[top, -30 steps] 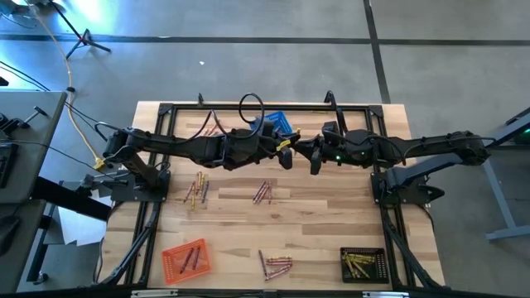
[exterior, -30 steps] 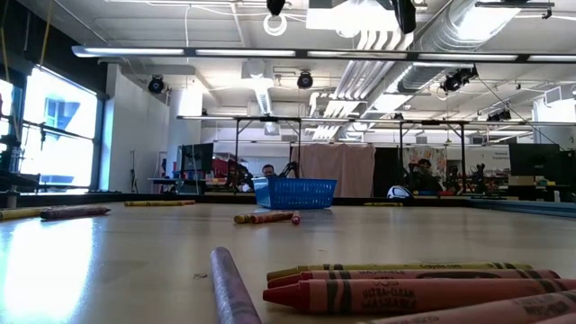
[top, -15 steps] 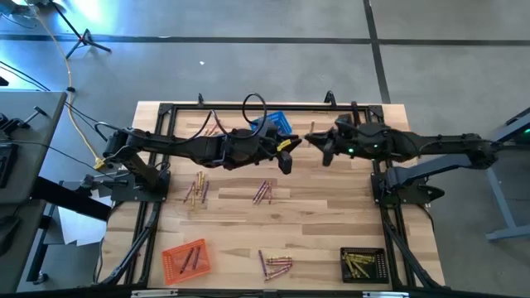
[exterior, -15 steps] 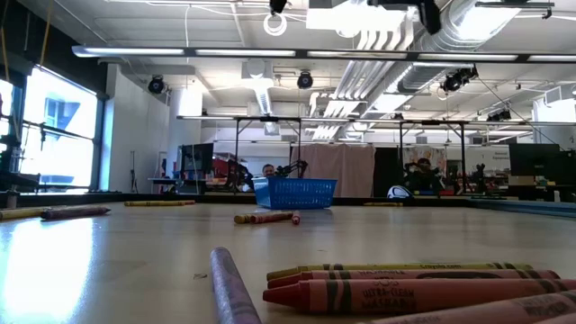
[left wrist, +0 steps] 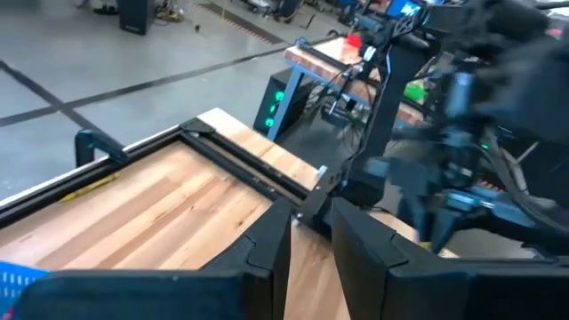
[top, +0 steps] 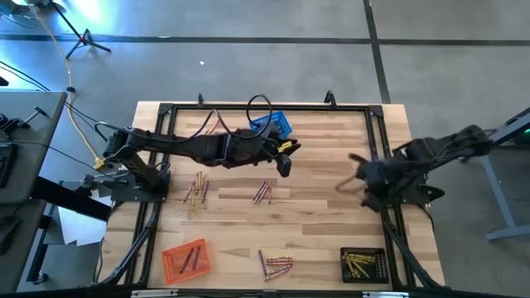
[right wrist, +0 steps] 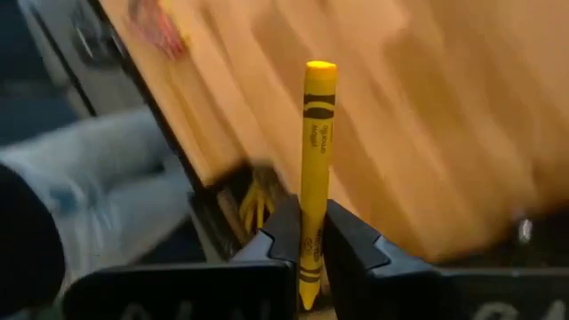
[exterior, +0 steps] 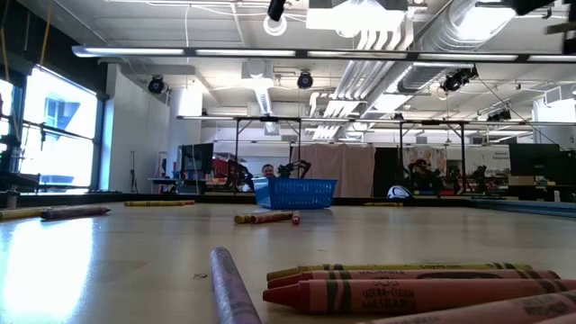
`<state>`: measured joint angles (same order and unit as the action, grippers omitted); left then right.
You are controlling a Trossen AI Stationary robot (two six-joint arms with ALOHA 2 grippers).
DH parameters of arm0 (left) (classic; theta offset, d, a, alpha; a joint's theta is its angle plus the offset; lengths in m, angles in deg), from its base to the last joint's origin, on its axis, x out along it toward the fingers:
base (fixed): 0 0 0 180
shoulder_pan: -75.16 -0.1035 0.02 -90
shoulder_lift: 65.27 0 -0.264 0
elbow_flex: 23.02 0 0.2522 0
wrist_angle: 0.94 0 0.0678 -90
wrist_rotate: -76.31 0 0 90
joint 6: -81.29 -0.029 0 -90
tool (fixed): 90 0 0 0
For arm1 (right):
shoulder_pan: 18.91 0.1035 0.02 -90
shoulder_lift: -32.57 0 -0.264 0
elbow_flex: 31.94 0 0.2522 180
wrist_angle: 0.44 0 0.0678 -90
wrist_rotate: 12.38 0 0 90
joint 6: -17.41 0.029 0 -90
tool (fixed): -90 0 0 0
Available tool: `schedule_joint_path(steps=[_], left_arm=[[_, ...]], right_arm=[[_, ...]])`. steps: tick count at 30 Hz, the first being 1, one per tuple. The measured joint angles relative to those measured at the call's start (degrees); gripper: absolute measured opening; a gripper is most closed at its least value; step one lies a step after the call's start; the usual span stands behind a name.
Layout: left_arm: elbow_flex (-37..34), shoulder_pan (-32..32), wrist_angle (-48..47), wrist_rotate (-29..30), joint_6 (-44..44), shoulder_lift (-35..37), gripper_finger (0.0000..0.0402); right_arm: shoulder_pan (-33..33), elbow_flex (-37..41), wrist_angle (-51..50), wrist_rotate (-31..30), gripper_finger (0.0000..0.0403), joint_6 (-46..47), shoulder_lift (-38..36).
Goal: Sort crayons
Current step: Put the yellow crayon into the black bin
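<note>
My right gripper hangs over the table's right side, shut on a yellow crayon. My left gripper hovers high over the table's middle, near the blue basket. Its fingers stand open with nothing between them. Loose crayons lie flat on the wood in groups. The group nearest the front shows close up in the low view. An orange basket and a black basket holding yellow crayons stand at the near edge. My right gripper pinches the yellow crayon between its two fingers, close to one end. Most of the crayon's length sticks out past the fingertips, and a short stub shows behind them. The fingers slant downward, and the crayon is lifted clear of the table.
A black metal frame runs along the table's edges. A few crayons lie at the far left beside the blue basket. Bare wood lies between the crayon groups and at the right middle.
My right gripper has drawn away from my left gripper at the table's middle. It has swung toward the right edge and a little nearer, tipping from about level to steeply downward, with the yellow crayon in it. My left arm has stayed in place.
</note>
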<state>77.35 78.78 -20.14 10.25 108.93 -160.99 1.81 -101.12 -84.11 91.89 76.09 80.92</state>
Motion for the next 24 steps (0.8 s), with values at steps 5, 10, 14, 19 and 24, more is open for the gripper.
schedule_joint_path(steps=[5,10,14,19,24], left_arm=[[0.0,-0.24,-1.39,0.02,0.61,0.0,0.0069],[0.0,-0.22,-2.78,0.0,0.61,0.0,0.007],[0.0,-0.34,-3.16,0.09,0.61,0.0,0.007],[0.0,-0.92,-3.53,0.13,-0.16,0.0,0.007],[0.0,-1.41,-3.58,0.13,-0.29,0.0,0.007]], right_arm=[[12.11,0.0,3.62,0.01,0.0012,4.14,0.77],[21.94,0.0,7.69,-0.75,0.0014,-2.49,5.21],[27.67,0.0,10.8,-1.4,0.0016,-10.47,10.35],[33.13,0.0,17.24,-1.35,0.0017,-19.69,16.6],[35.5,0.0,23.33,-2.15,0.0018,-21.46,21.63]])
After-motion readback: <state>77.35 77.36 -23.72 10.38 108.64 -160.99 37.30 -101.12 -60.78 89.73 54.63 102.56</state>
